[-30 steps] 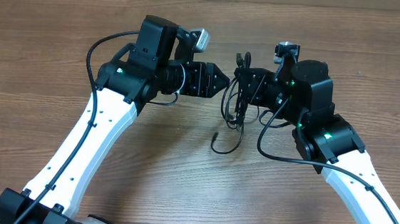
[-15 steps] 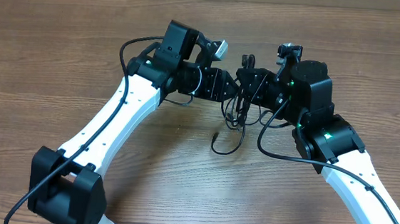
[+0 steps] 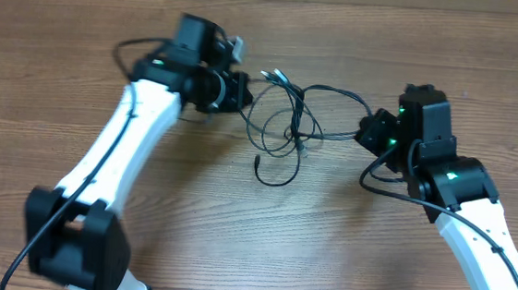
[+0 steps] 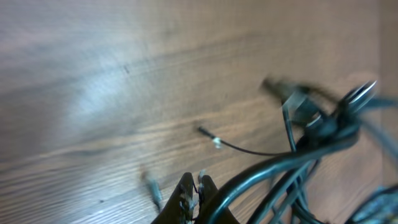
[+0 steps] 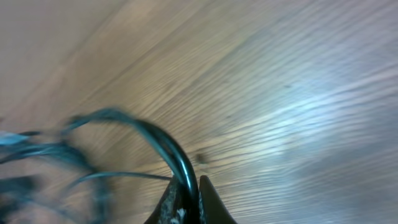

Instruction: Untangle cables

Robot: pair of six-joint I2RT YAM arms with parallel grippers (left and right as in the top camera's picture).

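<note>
Now left jaws and right jaws each clench the cables (image 3: 294, 122) strung between them.

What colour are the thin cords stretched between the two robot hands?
Black; the thin cords show best in the overhead view.

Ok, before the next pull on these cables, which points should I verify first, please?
1. The left gripper is shut on a cord: ok.
2. The right gripper is shut on a cord: ok.
3. The cables are separated: not ok, loops cross between the grippers.
4. The loose plug end lies free on the table: ok.
5. Both grippers hold the same cord: cannot tell.
</note>
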